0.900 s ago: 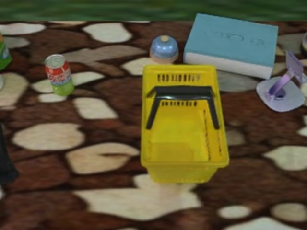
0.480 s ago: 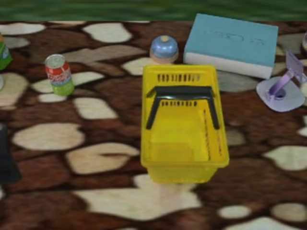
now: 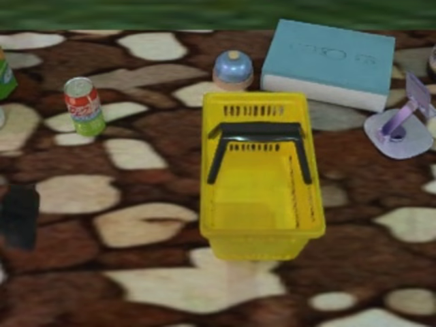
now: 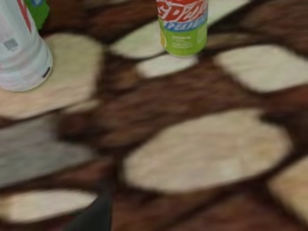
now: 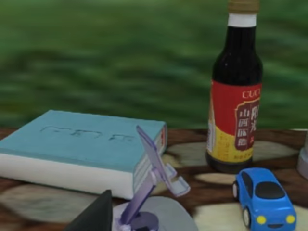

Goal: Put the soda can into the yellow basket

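The soda can (image 3: 84, 106) stands upright near the far left corner of the brown, stone-patterned surface (image 3: 170, 286), well apart from the yellow basket (image 3: 262, 235), which sits open-topped at the middle with its dark grey handle (image 3: 257, 131) raised across its far half. Bare surface lies between can and basket and along the whole near edge. The left pincer (image 3: 19, 216) shows as a dark blurred shape at the left edge, nearer than the can and apart from it; whether its fingers are spread or closed cannot be told. Behind the basket, toward the far edge, are a silver-domed bell (image 3: 233, 68) and a teal book (image 3: 328, 60); a lilac phone stand (image 3: 399, 129) sits near the right edge. The left wrist view adds what the top view crops: a white bottle (image 4: 20, 48) standing near the can (image 4: 183, 25). The right wrist view alone reveals a dark sauce bottle (image 5: 236, 96) and a blue toy car (image 5: 264, 197) beside the stand (image 5: 149, 192) and book (image 5: 82, 149). The right pincer appears only as a dark tip there; its state cannot be told.
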You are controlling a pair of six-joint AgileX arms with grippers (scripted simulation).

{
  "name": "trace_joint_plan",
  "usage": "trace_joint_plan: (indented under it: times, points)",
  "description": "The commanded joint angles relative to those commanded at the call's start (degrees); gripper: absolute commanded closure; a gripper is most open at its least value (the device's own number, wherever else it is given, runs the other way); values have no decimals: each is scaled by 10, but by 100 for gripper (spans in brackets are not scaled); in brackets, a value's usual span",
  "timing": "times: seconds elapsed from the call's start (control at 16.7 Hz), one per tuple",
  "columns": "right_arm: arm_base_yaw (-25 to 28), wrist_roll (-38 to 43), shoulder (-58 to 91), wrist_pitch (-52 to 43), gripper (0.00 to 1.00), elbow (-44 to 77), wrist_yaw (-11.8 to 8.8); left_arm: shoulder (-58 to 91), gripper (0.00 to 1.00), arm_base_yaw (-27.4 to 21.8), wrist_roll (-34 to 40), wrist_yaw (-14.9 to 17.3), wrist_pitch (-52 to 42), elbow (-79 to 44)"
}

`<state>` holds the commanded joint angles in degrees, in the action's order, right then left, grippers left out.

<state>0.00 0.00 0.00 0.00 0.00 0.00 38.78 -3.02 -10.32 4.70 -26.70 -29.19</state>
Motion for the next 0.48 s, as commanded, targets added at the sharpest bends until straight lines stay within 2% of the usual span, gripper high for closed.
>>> trace_joint_plan:
  times: [0.48]
  points:
    - [0, 0, 0, 0, 0, 0, 0, 437, 0, -18, -124, 18, -242, -402]
